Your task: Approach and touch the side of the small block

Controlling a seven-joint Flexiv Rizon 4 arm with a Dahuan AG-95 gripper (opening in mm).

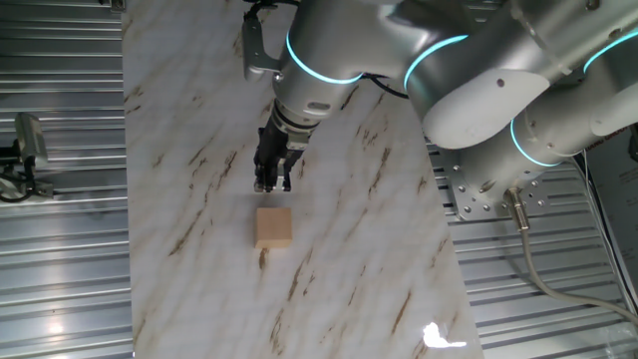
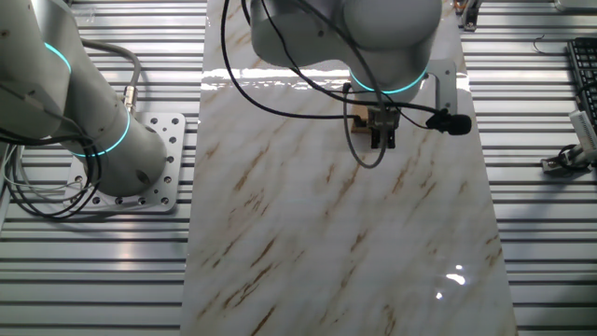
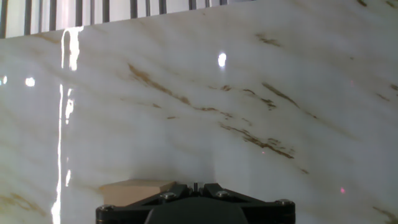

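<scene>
The small tan block [image 1: 273, 226] lies on the marble tabletop [image 1: 199, 249]. My dark gripper [image 1: 271, 182] hangs just beyond the block's far side, a short gap from it, fingers together and holding nothing. In the other fixed view the block [image 2: 358, 116] peeks out behind the gripper [image 2: 383, 140], mostly hidden by it. In the hand view the block [image 3: 134, 190] shows at the bottom left beside the gripper's dark tip [image 3: 194, 186], and the jaws stand closed.
The marble slab is narrow, with ribbed metal flooring [image 1: 60, 249] on both sides. The arm's base plate [image 2: 154, 163] sits right of the slab. A small camera stand [image 1: 25, 150] stands off the left edge.
</scene>
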